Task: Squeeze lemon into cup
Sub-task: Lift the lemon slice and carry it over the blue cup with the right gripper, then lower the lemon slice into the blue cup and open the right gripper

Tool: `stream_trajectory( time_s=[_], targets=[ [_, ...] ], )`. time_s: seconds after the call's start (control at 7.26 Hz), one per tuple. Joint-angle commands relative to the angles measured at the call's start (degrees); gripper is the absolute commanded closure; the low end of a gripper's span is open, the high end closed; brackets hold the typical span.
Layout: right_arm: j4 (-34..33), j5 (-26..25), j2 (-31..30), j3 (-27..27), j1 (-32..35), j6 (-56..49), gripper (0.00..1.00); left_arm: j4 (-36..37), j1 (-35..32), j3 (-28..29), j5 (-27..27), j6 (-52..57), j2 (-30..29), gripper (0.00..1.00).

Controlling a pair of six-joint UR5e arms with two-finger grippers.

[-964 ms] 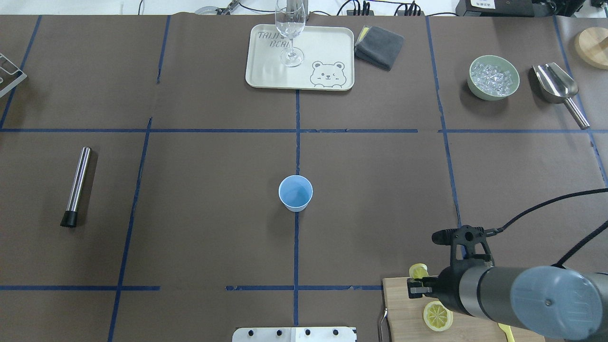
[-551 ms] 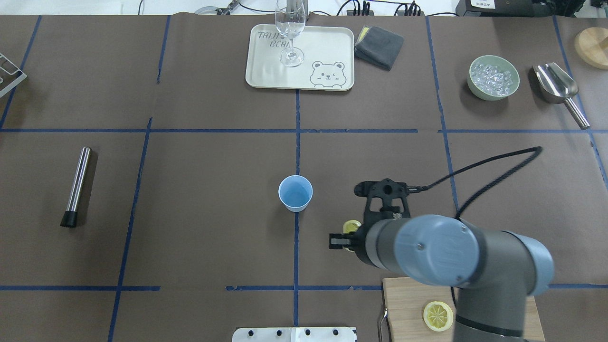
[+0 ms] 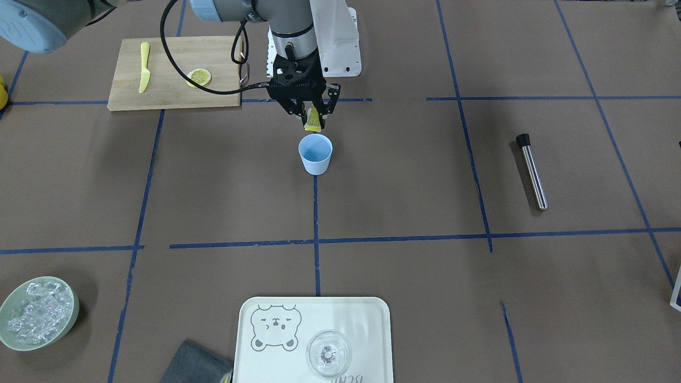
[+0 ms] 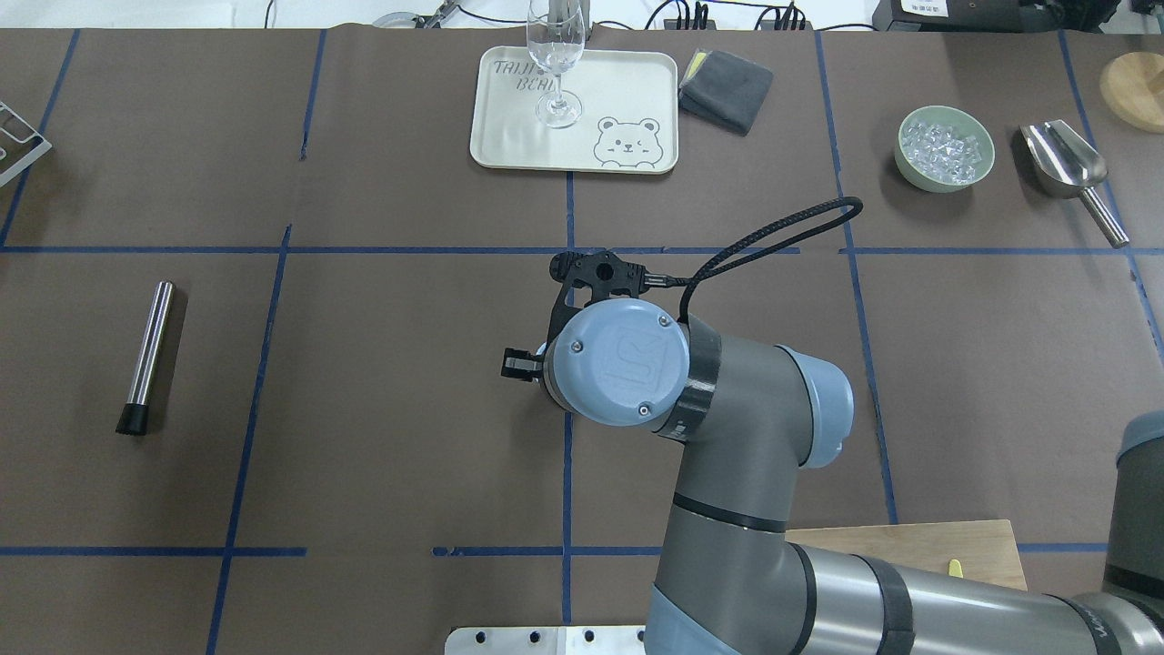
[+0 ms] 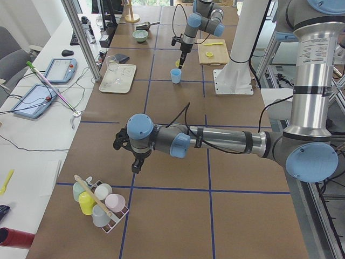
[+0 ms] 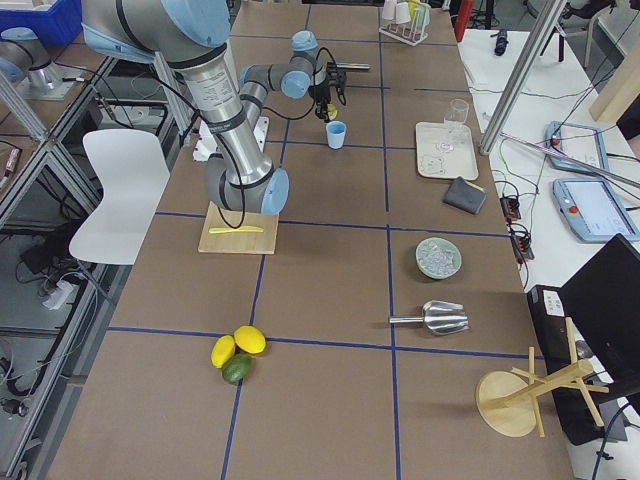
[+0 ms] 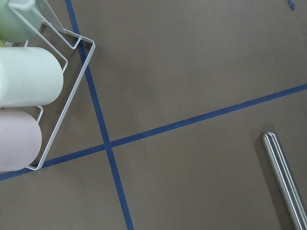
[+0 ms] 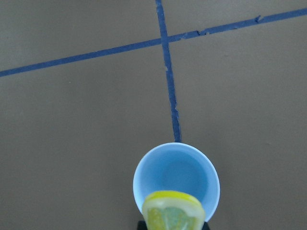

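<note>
The light-blue cup (image 3: pixel 315 153) stands at the table's middle on a blue tape line. My right gripper (image 3: pixel 312 114) is shut on the lemon (image 3: pixel 313 124), a small yellow piece, and holds it just above the cup's rim on the robot's side. In the right wrist view the lemon (image 8: pixel 172 212) overlaps the near edge of the cup (image 8: pixel 176 177). In the overhead view the right arm's wrist (image 4: pixel 618 364) hides the cup and lemon. My left gripper (image 5: pixel 136 164) hangs near the mug rack, and I cannot tell if it is open or shut.
A cutting board (image 3: pixel 173 58) with a lemon half (image 3: pixel 198 77) and a yellow knife (image 3: pixel 143 66) lies near the robot's base. A steel muddler (image 4: pixel 145 357), a tray (image 4: pixel 627 82) with a glass (image 4: pixel 555 64), an ice bowl (image 4: pixel 944 148), a scoop (image 4: pixel 1064 164) and a mug rack (image 5: pixel 99 202) stand around.
My right arm has carried the lemon from the cutting board across the table to just above the cup. Its wrist now hides the cup in the overhead view.
</note>
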Motion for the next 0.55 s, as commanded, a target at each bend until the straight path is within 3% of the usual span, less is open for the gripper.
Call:
stream_trajectory(
  time_s=[0.0,0.41],
  targets=[
    [0.39,0.31,1.61,-2.88,0.93,-0.03,0.51,0.0,-0.07,-0.37,0.0,0.0,0.63,0.0],
    [2.76,0.58,1.26,-5.44,1.02,-0.03,0.47,-0.09,-0.07,-0.46,-1.06,0.0,0.8,0.0]
  ],
)
